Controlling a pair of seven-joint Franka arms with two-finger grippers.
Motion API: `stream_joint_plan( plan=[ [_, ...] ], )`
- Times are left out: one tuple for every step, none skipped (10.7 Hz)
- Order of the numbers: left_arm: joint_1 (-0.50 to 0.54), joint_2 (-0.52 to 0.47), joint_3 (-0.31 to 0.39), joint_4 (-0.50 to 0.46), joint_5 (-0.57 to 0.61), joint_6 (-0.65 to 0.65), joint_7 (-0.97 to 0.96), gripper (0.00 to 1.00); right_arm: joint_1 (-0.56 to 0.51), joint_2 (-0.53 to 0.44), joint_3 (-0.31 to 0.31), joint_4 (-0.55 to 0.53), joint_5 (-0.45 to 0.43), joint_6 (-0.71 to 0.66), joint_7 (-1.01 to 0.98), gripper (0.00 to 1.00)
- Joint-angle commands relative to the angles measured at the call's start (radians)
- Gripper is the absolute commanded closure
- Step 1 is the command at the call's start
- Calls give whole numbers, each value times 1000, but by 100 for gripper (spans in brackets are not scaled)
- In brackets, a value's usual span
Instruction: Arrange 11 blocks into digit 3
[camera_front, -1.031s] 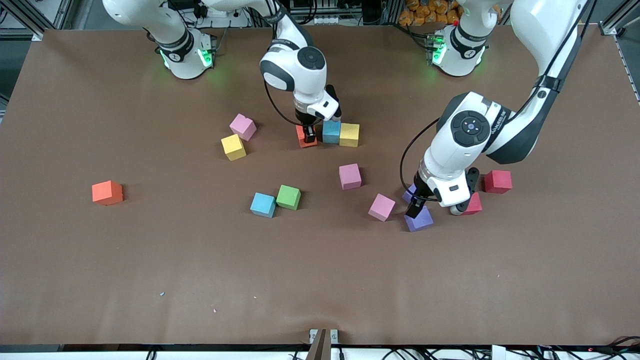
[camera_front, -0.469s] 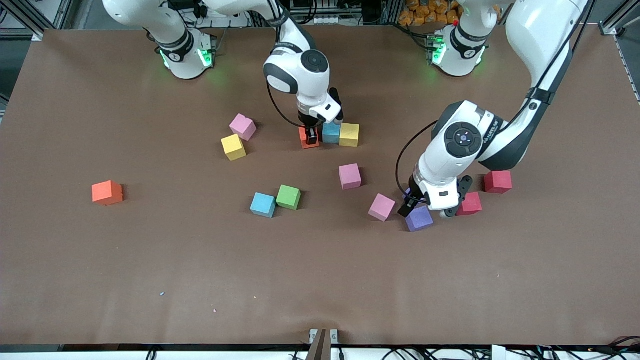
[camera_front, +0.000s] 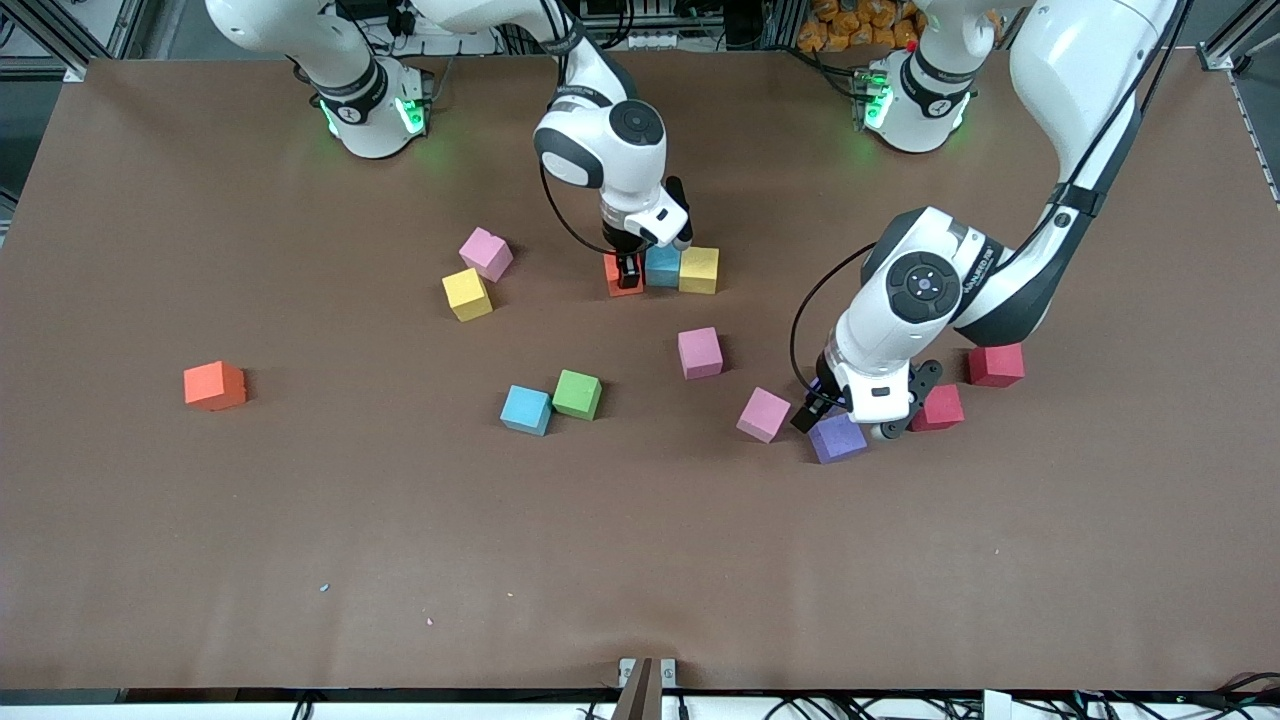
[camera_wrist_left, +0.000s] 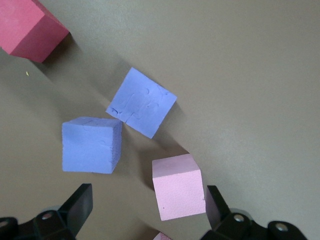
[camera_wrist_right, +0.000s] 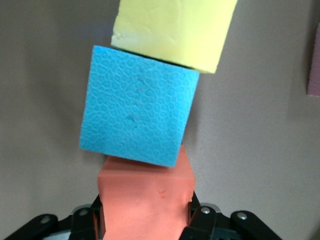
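Orange block (camera_front: 617, 273), clamped in the right gripper (camera_front: 627, 270), sits against a blue block (camera_front: 662, 266) and yellow block (camera_front: 699, 269), seemingly forming a bar of the three, while the open left gripper (camera_front: 825, 408) hovers over purple blocks (camera_front: 838, 437).

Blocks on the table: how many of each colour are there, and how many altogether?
orange blocks: 2
blue blocks: 2
yellow blocks: 2
pink blocks: 3
green blocks: 1
purple blocks: 2
red blocks: 2
Total: 14
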Motion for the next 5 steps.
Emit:
stream_joint_plan(
  plan=[
    [-5,20,-4,24,28,-22,27,0,20,17,-4,24,-4,-14,29,100],
    [-5,25,-4,24,28,-22,27,0,20,19,-4,24,-4,-16,29,100],
    [-6,25,-4,24,28,-22,27,0,20,21,-4,24,-4,-16,29,100],
    [-12,25,-4,24,28,-22,27,0,20,21,-4,24,-4,-16,30,100],
    [-14,27,-4,24,28,-22,27,0,21,22,-4,24,-4,-16,30,100]
  ],
)
